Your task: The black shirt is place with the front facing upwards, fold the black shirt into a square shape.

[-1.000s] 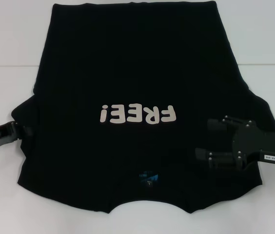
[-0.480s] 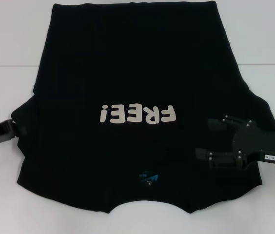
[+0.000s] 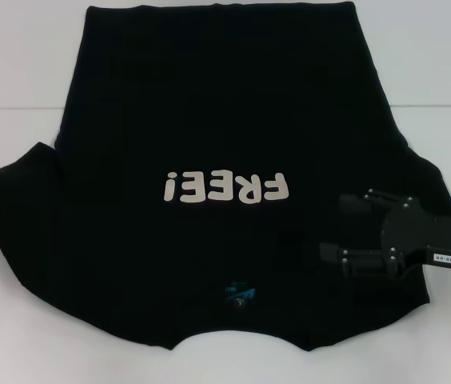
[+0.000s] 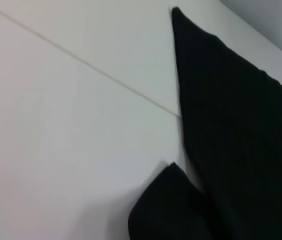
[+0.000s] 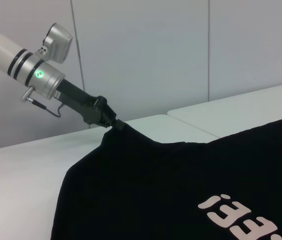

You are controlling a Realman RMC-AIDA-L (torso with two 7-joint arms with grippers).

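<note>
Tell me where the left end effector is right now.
In the right wrist view, the left end effector pinches the sleeve tip of the black shirt, lifting it off the white table; in the head view it sits at the far left edge.

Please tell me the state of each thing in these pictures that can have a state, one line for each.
black shirt: spread flat on the table, front up, not folded; left sleeve pulled outward.
left gripper: shut on the left sleeve tip, lifting it.
right gripper: open, low over the right side of the shirt.
</note>
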